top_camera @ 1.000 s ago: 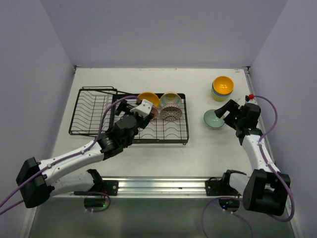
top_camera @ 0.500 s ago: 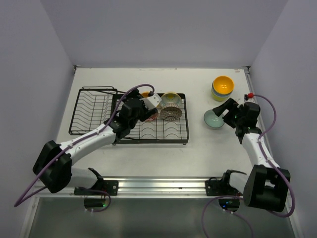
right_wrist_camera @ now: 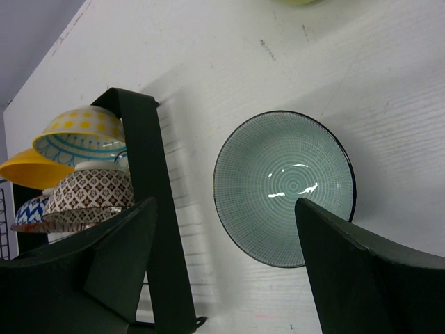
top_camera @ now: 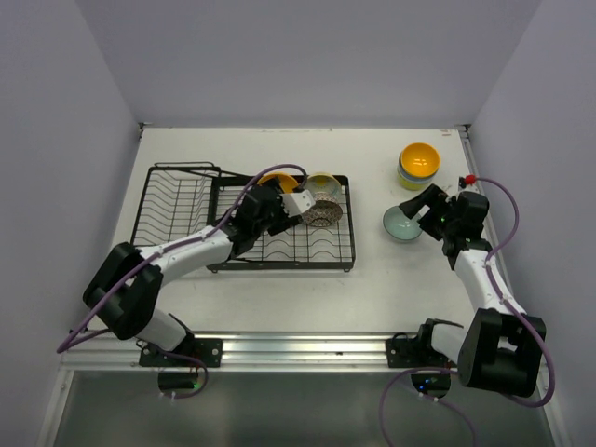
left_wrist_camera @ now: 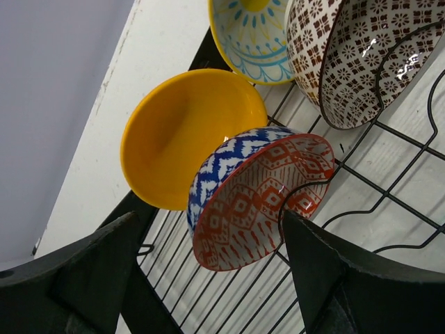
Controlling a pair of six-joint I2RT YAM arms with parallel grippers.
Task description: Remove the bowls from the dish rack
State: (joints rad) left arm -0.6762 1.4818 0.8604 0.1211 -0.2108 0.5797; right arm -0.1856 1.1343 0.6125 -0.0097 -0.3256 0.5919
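Observation:
The black dish rack [top_camera: 186,209] lies left of centre. Its grid tray holds an orange-yellow bowl [left_wrist_camera: 177,132], a blue-and-red patterned bowl [left_wrist_camera: 257,202], a light blue patterned bowl [left_wrist_camera: 254,31] and a red-brown patterned bowl [left_wrist_camera: 354,62], all on edge. My left gripper [top_camera: 287,207] is open and empty, its jaws either side of the blue-and-red bowl without touching it [left_wrist_camera: 215,278]. My right gripper [top_camera: 421,207] is open and empty just above a pale teal bowl [right_wrist_camera: 284,188], which rests on the table right of the rack [top_camera: 400,224].
A stack of bowls topped by an orange-yellow one [top_camera: 418,163] stands at the far right. The rack's right edge [right_wrist_camera: 156,209] is a hand's width left of the teal bowl. Walls close the table at the back and on both sides.
My left arm has reached farther across the rack toward the standing bowls, and its gripper now faces them closely. The right arm has barely moved.

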